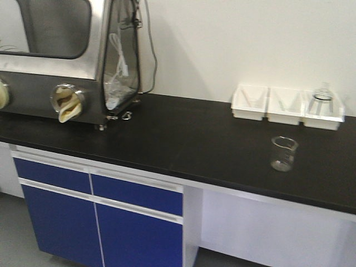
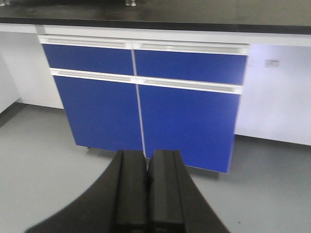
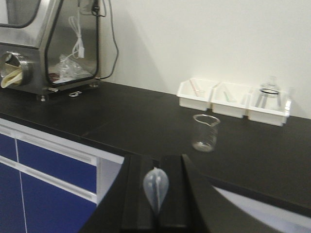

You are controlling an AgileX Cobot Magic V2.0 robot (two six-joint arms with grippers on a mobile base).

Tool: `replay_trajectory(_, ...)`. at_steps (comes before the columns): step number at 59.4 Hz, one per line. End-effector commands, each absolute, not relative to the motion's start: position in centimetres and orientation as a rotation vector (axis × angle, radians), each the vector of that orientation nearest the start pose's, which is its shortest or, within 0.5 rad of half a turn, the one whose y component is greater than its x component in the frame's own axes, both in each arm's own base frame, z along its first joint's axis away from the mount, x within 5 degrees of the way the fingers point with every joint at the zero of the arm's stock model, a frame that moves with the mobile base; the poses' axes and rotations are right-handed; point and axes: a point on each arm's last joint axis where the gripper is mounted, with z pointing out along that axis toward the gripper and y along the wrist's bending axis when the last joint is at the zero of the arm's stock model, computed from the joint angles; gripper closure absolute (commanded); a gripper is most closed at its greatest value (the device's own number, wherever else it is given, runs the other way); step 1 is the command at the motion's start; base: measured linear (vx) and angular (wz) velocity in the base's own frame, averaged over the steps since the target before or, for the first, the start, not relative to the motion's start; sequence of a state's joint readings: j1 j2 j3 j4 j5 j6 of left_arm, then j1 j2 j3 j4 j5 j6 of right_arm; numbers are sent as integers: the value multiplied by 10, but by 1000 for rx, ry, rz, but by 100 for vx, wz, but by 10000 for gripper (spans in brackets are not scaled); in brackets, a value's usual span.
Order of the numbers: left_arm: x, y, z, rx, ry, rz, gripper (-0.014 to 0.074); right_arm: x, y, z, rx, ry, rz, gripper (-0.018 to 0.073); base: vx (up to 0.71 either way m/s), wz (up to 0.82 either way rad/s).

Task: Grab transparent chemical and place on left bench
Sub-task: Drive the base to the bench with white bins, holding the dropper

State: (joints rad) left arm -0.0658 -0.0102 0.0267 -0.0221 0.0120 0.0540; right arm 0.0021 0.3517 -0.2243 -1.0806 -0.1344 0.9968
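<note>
the see-through dropper is pinched in the right gripper, its round pale-blue end poking up, near the front edge of the black bench. a glass beaker stands on the bench past it, with white trays by the wall. the left gripper is squeezed closed on nothing, facing the blue cupboard.

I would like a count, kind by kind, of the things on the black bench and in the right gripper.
White trays: 3
Glass beaker: 1
Glass flask: 1
Steel glove box: 1
Droppers: 3, namely a red dropper, a green dropper and a transparent dropper held in the right gripper
Total: 9
</note>
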Motion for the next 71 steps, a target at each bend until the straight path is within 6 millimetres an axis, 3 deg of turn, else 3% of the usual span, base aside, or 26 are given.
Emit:
replay_trajectory(1,55,-4,206,64,1429,-35,600,90,13,281,-177,1499,45,562,38,39)
replay_trajectory(20,55,-4,206,64,1429,-35,600,90,13,281,-178,1498,46,562,42,4)
replay_trajectory(71,55,-4,206,64,1429,-35,600,90,13,281,-178,1498,46,562,41,-31)
